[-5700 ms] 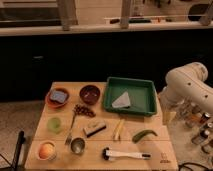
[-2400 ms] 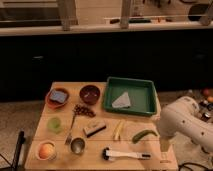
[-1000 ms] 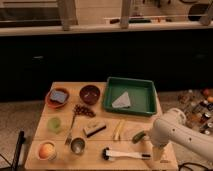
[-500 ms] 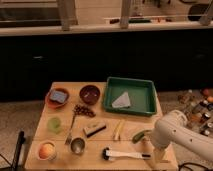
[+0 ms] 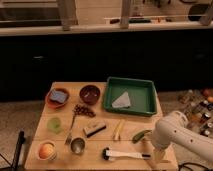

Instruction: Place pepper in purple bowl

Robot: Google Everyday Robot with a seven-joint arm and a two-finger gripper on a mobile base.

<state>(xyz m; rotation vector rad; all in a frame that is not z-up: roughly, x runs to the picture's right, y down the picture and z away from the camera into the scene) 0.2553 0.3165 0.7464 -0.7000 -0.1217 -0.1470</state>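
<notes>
The pepper [image 5: 141,135] is a small curved green chili lying on the wooden table [image 5: 65,87] near its right front. The purple bowl [image 5: 90,93] is dark maroon and stands at the back middle of the table, left of the green tray. My white arm [image 5: 177,132] comes in from the lower right. My gripper [image 5: 158,151] hangs at the arm's left end, just right of and in front of the pepper, over the table's front right corner. Nothing shows in it.
A green tray [image 5: 145,86] holds a grey cloth [image 5: 121,101]. An orange bowl [image 5: 58,97] stands left of the purple bowl. A pale yellow stick [image 5: 118,129], a white-handled brush [image 5: 125,154], a steel cup [image 5: 77,145], a green cup [image 5: 54,124] and an orange fruit [image 5: 46,150] are in front. Bottles [image 5: 197,100] stand on the right.
My arm has come down from the right of the table and moved left toward the pepper. The objects on the table have not moved.
</notes>
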